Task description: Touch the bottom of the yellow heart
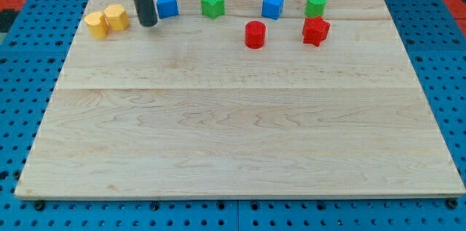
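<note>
My tip (148, 23) rests on the wooden board (233, 136) at the far left, just right of two yellow blocks and just left of a blue block (167, 4); being a bare rod, it has nothing to clench or release and grasps nothing. The yellow pair touch each other, the leftmost yellow block (96, 24) looking heart-like and its neighbour (116, 17) blocky, though I cannot tell the shapes surely; further right along the far edge sit a green star (212, 4), a blue cube (273, 4) and a green cylinder (316, 4), with a red cylinder (255, 34) and a red star (315, 31) slightly nearer.
</note>
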Controlling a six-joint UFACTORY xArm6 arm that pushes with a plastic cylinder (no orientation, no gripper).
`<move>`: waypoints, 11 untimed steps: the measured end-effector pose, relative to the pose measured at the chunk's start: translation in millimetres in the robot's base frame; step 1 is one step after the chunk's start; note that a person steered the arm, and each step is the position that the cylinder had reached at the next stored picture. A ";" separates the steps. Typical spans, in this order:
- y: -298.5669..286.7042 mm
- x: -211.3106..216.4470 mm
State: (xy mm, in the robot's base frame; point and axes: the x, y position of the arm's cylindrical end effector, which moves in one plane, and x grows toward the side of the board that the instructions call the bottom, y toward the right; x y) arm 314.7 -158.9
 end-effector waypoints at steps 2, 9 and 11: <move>-44.1 -44.3; -25.0 -5.2; 8.7 -2.7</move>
